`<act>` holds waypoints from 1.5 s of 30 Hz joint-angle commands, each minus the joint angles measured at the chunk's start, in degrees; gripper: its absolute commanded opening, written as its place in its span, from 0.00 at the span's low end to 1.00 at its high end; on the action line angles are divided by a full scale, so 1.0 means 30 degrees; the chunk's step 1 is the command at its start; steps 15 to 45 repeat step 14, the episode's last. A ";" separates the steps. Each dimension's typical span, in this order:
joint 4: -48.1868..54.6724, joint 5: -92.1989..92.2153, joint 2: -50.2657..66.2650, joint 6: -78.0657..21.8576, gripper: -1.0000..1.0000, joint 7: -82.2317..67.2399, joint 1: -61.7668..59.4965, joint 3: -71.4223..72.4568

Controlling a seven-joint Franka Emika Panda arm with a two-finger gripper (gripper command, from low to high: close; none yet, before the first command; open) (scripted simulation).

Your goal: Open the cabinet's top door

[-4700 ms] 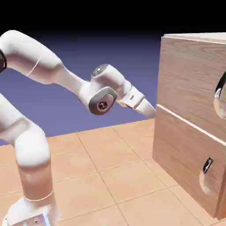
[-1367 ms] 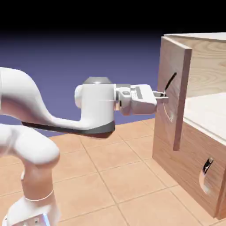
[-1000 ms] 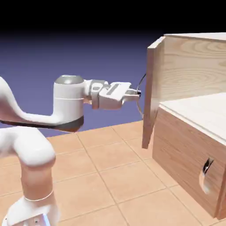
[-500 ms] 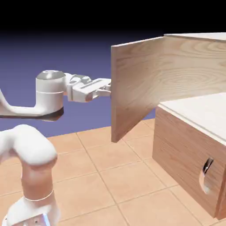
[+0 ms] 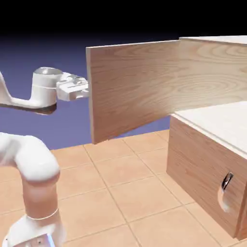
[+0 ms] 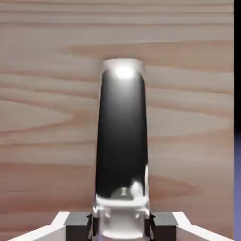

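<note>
Tool (image 6: 120, 225) clamped shut on the handle (image 6: 121, 141) of the top door (image 5: 132, 89); in the hand view the dark, glossy bar rises from between the two grey finger tips, which press it from either side, straight up across the wood grain. Bar's long axis runs away from the tool along the panel face, so the grip sits at its near end.

In the exterior view the tool shows only as a white block at the door's free edge, on the far side of the panel from the camera; the fingers themselves are hidden behind the wood there. Arm (image 5: 29, 159) stands at the lower left of that view and reaches across to this edge.

Top door hangs swung wide out from the cabinet (image 5: 212, 159), hinged at the cabinet's upper front corner and reaching leftward over the tiled floor (image 5: 120, 193). Its free edge lies well apart from the cabinet front. Behind it the upper compartment lies open, with a pale flat surface visible atop the lower section.

Lower panel (image 5: 202, 173) sits closed, its own handle (image 5: 226, 182) untouched.

Judgement: the opening looks largely done. What any further swing turns on is that the door lies directly ahead of the tool, hinge line far to the right, so the pull must follow the arc round that hinge rather than a straight line, or the fingers may slide along the bar.
</note>
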 commanded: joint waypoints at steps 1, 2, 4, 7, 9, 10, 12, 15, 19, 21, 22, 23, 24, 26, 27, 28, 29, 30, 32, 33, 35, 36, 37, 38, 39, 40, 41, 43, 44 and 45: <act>0.0690 0.0399 0.0467 -0.0641 0.00 0.0152 -0.0597 0.0697; 0.1382 0.0757 0.0907 -0.1247 0.00 0.0296 -0.1221 0.1386; 0.2767 0.1396 0.1711 -0.2416 0.00 0.0564 -0.2548 0.2764; 0.4733 0.2173 0.2653 -0.3974 0.00 0.0877 -0.4625 0.4760; 0.5931 0.2598 0.3076 -0.4857 0.00 0.1007 -0.6010 0.6012; 0.6505 0.2794 0.3237 -0.5262 0.00 0.1051 -0.6702 0.6622; 0.7610 0.3164 0.3436 -0.6000 0.00 0.1080 -0.8086 0.7800; 0.8672 0.3515 0.3483 -0.6655 0.00 0.1034 -0.9460 0.8915; 0.8672 0.3515 0.3483 -0.6655 0.00 0.1034 -0.9460 0.8915; 0.8672 0.3515 0.3483 -0.6655 0.00 0.1034 -0.9460 0.8915; 0.8672 0.3515 0.3483 -0.6655 0.00 0.1034 -0.9460 0.8915; 0.8672 0.3515 0.3483 -0.6655 0.00 0.1034 -0.9460 0.8915; 0.8672 0.3515 0.3483 -0.6655 0.00 0.1034 -0.9460 0.8915; 0.8672 0.3515 0.3483 -0.6655 0.00 0.1034 -0.9460 0.8915; 0.8672 0.3515 0.3483 -0.6655 0.00 0.1034 -0.9460 0.8915; 0.8672 0.3515 0.3483 -0.6655 0.00 0.1034 -0.9460 0.8915; 0.8672 0.3515 0.3483 -0.6655 0.00 0.1034 -0.9460 0.8915; 0.8672 0.3515 0.3483 -0.6655 0.00 0.1034 -0.9460 0.8915; 0.8672 0.3515 0.3483 -0.6655 0.00 0.1034 -0.9460 0.8915; 0.8672 0.3515 0.3483 -0.6655 0.00 0.1034 -0.9460 0.8915; 0.8672 0.3515 0.3483 -0.6655 0.00 0.1034 -0.9460 0.8915; 0.8672 0.3515 0.3483 -0.6655 0.00 0.1034 -0.9460 0.8915; 0.8672 0.3515 0.3483 -0.6655 0.00 0.1034 -0.9460 0.8915; 0.8672 0.3515 0.3483 -0.6655 0.00 0.1034 -0.9460 0.8915; 0.8672 0.3515 0.3483 -0.6655 0.00 0.1034 -0.9460 0.8915; 0.8672 0.3515 0.3483 -0.6655 0.00 0.1034 -0.9460 0.8915; 0.8672 0.3515 0.3483 -0.6655 0.00 0.1034 -0.9460 0.8915; 0.8672 0.3515 0.3483 -0.6655 0.00 0.1034 -0.9460 0.8915; 0.8672 0.3515 0.3483 -0.6655 0.00 0.1034 -0.9460 0.8915; 0.8672 0.3515 0.3483 -0.6655 0.00 0.1034 -0.9460 0.8915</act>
